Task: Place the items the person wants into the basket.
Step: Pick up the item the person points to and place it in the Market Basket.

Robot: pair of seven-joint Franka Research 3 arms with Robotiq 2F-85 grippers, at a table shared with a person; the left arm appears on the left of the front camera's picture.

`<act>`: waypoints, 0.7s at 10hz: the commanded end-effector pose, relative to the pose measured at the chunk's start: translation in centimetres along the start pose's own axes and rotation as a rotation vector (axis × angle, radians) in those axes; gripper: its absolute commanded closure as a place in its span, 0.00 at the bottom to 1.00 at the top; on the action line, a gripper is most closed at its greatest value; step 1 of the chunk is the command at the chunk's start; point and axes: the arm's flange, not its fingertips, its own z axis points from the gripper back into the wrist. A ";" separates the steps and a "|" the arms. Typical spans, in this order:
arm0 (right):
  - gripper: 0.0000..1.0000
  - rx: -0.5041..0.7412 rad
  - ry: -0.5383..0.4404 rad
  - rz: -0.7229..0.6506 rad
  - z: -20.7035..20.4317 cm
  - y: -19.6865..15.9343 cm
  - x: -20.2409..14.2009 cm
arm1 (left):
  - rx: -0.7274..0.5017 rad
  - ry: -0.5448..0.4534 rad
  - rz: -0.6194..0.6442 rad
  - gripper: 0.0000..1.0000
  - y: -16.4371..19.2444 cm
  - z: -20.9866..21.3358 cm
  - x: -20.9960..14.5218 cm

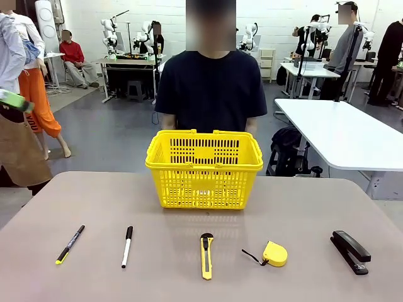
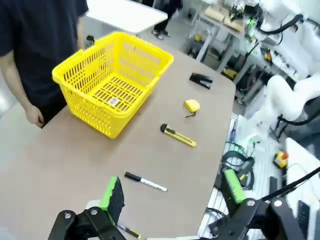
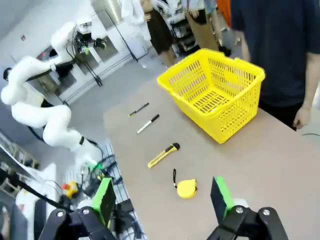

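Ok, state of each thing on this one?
Basket: upright, empty, handles down.
Knife: flat on table, no blade showing.
Marker: capped, on table.
Pen: on table.
Tape measure: wound in.
Stapler: closed.
Left gripper: open, empty.
Right gripper: open, empty.

on the table (image 1: pixel 75 201), from left to right: pen (image 1: pixel 70 245), marker (image 1: pixel 127 246), knife (image 1: pixel 206 256), tape measure (image 1: pixel 275 253), stapler (image 1: pixel 351 251); behind them the basket (image 1: pixel 203 182), the person (image 1: pixel 211 88) behind it.

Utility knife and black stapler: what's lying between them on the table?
The yellow tape measure lies there, apart from both the utility knife and the stapler. The front view shows it plainly.
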 end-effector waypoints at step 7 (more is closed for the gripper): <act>0.00 -0.219 -0.032 -0.073 6.1 3.3 -1.5 | 0.231 -0.102 0.141 0.00 -2.2 6.8 -2.5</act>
